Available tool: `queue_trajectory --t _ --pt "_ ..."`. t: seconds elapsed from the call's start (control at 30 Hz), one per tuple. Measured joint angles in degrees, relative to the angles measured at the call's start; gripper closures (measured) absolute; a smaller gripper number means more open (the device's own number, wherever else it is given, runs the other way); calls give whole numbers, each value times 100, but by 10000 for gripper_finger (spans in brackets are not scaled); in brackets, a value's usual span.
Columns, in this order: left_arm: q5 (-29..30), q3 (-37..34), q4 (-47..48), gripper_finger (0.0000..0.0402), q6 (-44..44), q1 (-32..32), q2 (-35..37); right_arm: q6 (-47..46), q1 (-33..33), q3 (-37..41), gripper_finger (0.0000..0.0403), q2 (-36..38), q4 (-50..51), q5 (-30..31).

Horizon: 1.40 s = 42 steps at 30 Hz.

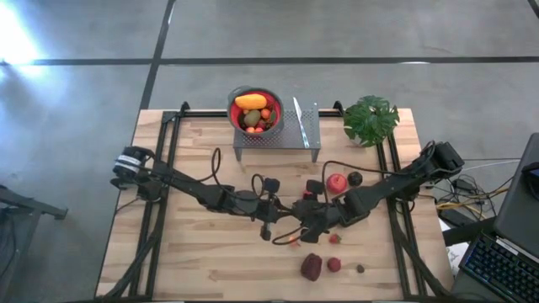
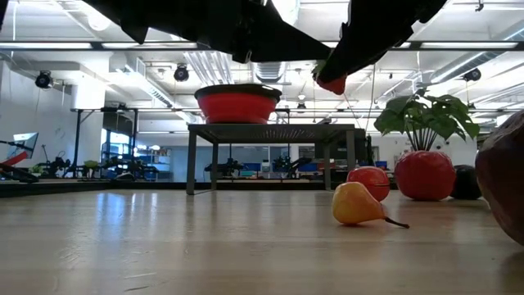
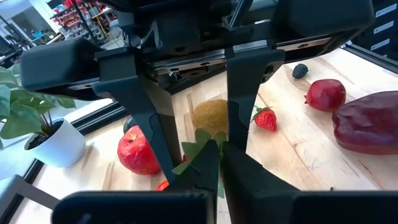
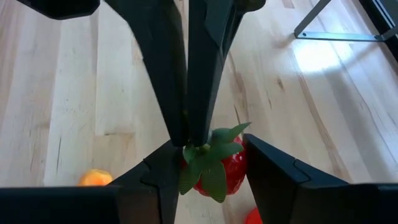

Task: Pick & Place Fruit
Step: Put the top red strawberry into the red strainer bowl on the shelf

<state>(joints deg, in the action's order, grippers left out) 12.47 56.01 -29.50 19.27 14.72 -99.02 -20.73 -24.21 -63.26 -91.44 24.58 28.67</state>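
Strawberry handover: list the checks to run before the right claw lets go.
1. Left claw shut on the strawberry's leaves: ok.
2. Right claw clamped on the strawberry's red body: ok.
3. Strawberry held off the table: ok.
4. Leaf-only pinch firm enough to carry it: cannot tell.
5. Bowl shows room for more fruit: ok.

Yellow pear (image 2: 359,204) — beside red apple (image 2: 370,181)
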Motion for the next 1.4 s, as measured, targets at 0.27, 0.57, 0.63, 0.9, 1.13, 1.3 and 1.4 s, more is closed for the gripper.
queue_trajectory --t 0.27,0.57,0.63,0.9,1.13,1.3,1.4 --pt "0 0 -2 395 -101 -2 1 9 0 0 259 0 1 -2" --pt "26 42 297 397 -46 -19 66 -307 -2 -219 162 0 586 -2" --pt "166 151 659 397 12 -49 178 -509 -2 -310 141 0 936 -7" --pt "561 736 2208 395 303 -394 894 -1258 -2 -314 101 7 1772 0" --pt "566 1475 3566 396 320 -1118 1645 -1274 0 -185 122 9 1821 29" --pt "487 1899 4107 396 69 -1913 2057 -1240 0 -132 147 9 1826 105" --pt "129 1999 4256 396 -149 -2457 2142 -1235 0 -111 158 9 1821 140"
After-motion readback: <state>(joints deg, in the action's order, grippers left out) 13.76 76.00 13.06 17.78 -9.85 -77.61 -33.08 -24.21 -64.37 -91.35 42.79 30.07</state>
